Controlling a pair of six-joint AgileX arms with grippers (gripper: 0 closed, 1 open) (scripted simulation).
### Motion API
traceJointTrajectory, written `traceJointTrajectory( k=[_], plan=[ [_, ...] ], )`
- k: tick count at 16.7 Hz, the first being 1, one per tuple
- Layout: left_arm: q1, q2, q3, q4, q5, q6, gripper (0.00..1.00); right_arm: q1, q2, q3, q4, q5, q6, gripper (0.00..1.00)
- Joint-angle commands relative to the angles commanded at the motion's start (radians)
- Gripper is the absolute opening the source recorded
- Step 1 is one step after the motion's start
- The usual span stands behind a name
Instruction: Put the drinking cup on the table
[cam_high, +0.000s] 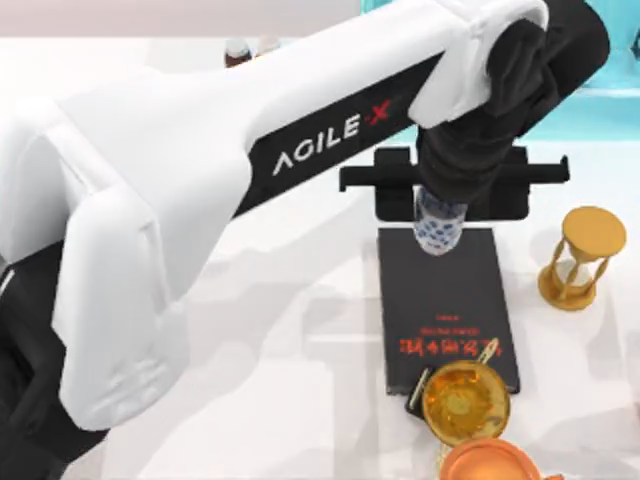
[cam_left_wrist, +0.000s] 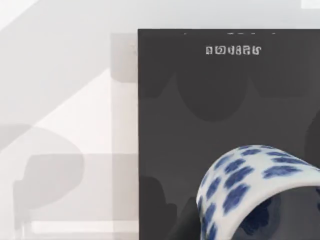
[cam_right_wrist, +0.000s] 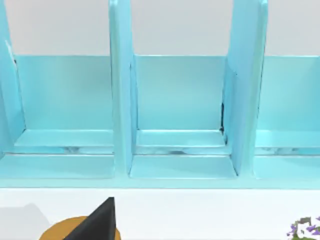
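Observation:
The drinking cup, a small white tumbler with blue dots, hangs under my left gripper over the far end of a black book. The gripper's black body comes down on the cup from above and is shut on it. In the left wrist view the drinking cup is close and tilted, with the book's dark cover beneath it. The white table lies bare to the left of the book, and as the table in the left wrist view it sits beside the book's edge.
An amber-gold bowl and an orange pot crowd the book's near end. A golden hourglass stands right of the book. A light blue shelf with dividers runs along the back. My left arm's white link spans the table.

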Motion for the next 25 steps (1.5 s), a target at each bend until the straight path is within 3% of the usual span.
traceJointTrajectory(
  k=[4,7,14,25],
  plan=[
    [0.037,-0.167,-0.282,0.054,0.003,0.052,0.0,0.0,0.0,0.0,0.0,0.0,0.0,1.0],
    [0.083,-0.269,-0.397,0.102,0.003,0.092,0.0,0.0,0.0,0.0,0.0,0.0,0.0,1.0],
    [0.101,-0.284,-0.435,0.138,0.01,0.105,0.0,0.0,0.0,0.0,0.0,0.0,0.0,1.0],
    [0.127,-0.227,-0.573,0.349,0.016,0.13,0.0,0.0,0.0,0.0,0.0,0.0,0.0,1.0]
  ],
)
